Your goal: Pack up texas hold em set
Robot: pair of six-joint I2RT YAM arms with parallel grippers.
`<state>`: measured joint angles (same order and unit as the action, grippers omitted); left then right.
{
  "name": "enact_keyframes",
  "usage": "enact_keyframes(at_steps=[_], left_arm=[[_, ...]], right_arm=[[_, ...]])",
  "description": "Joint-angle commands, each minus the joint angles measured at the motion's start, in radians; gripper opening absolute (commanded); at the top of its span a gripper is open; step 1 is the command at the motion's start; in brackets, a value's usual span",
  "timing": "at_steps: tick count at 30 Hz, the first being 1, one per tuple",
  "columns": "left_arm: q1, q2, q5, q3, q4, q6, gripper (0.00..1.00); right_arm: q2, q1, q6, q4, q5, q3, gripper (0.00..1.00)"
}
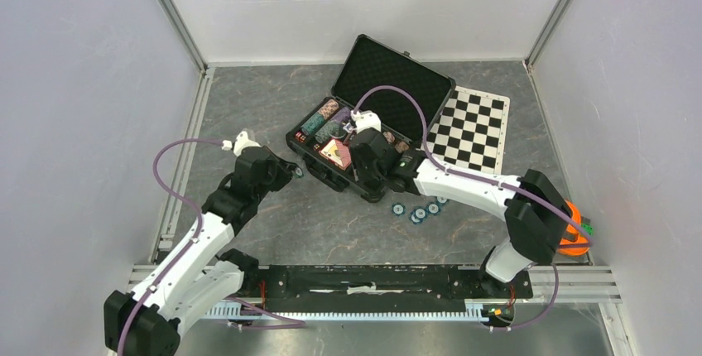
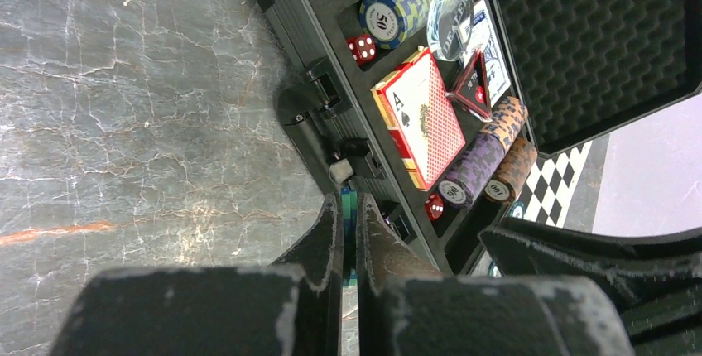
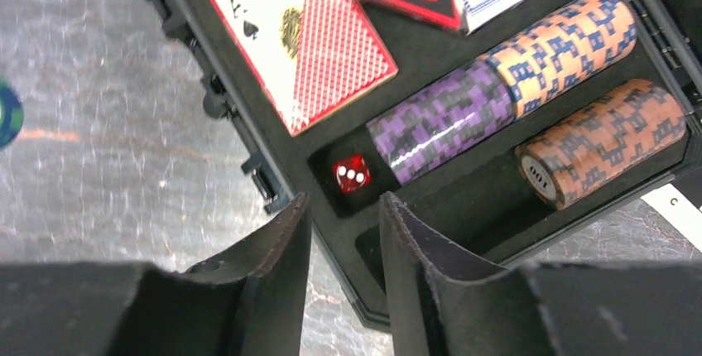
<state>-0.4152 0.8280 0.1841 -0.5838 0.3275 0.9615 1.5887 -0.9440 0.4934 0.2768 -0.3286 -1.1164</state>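
Note:
The black hinged case (image 1: 393, 83) lies open mid-table. Its foam tray (image 3: 488, 207) holds rows of purple chips (image 3: 439, 120) and brown chips (image 3: 604, 141), a red card deck (image 3: 302, 37) and a red die (image 3: 351, 172). My left gripper (image 2: 353, 203) is shut on a teal chip (image 2: 351, 200), held edge-on just outside the case's front wall (image 2: 319, 137), near a latch. My right gripper (image 3: 343, 200) hovers over the case's front rim by the die, open, with nothing between its fingers. Several loose teal chips (image 1: 418, 209) lie on the table in front of the case.
A black-and-white chequered mat (image 1: 473, 128) lies right of the case, partly under the lid. An orange piece (image 1: 574, 236) sits at the far right behind the right arm. Grey walls close in the table on three sides.

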Motion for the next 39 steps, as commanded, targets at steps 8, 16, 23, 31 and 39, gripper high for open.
enact_keyframes(at_steps=[8, 16, 23, 31, 39], left_arm=[[0.003, -0.05, 0.037, 0.015, -0.02, -0.032, 0.02], [0.004, -0.051, 0.025, 0.02, -0.031, -0.032, 0.02], [0.004, -0.052, 0.017, 0.026, -0.041, -0.03, 0.02], [0.004, -0.052, 0.014, 0.024, -0.042, -0.03, 0.02], [0.004, -0.061, 0.018, 0.023, -0.037, -0.033, 0.02]], right_arm=[[0.125, 0.004, 0.133, 0.026, -0.103, -0.129, 0.36], [0.181, 0.004, 0.145, 0.052, -0.094, -0.142, 0.35], [0.218, 0.004, 0.176, 0.087, -0.091, -0.135, 0.35], [0.257, 0.005, 0.178, 0.109, -0.054, -0.157, 0.37], [0.214, 0.005, 0.155, 0.138, -0.071, -0.187, 0.29]])
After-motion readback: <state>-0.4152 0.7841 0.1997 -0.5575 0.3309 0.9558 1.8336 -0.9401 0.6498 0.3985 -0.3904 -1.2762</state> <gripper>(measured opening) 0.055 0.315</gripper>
